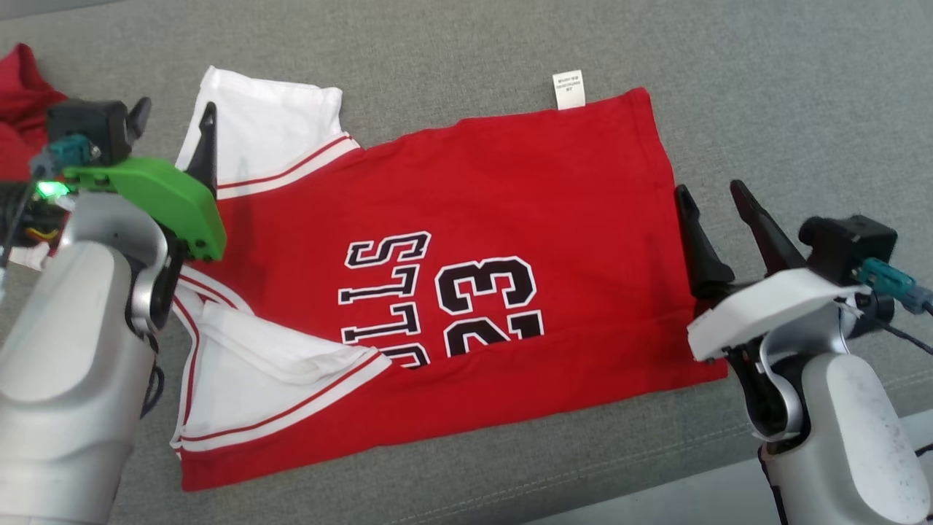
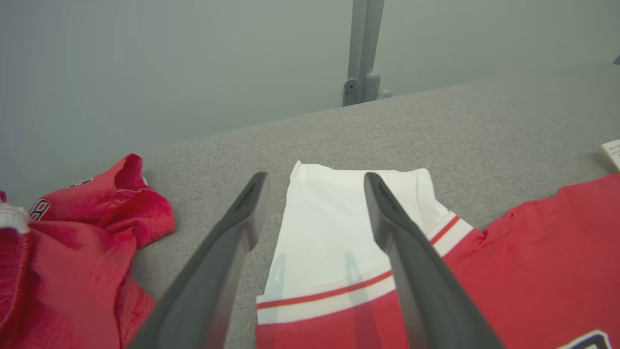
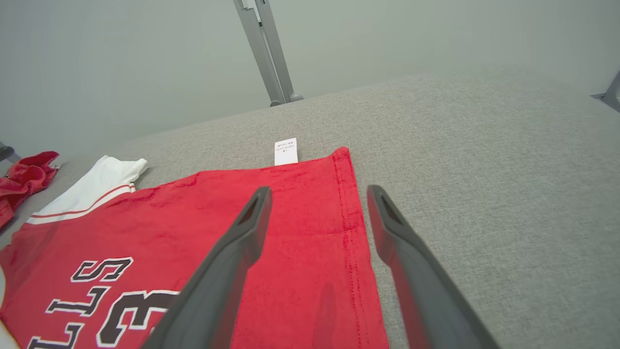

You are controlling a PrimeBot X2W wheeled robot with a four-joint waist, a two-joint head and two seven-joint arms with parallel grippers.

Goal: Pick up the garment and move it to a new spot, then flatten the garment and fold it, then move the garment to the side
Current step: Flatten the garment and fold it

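The red jersey (image 1: 452, 219) lies on the grey cushioned surface (image 1: 765, 87) with its near side folded over, its black, white-edged "23" and the letters "LLS" facing up. A small white tag (image 1: 568, 90) sticks out at the far edge, its print too tiny to read. The left gripper (image 1: 176, 109) stands apart over the white sleeve, the right gripper (image 1: 709, 189) apart at the hem, both holding nothing. Another crumpled red garment (image 1: 18, 109) sits off to the left
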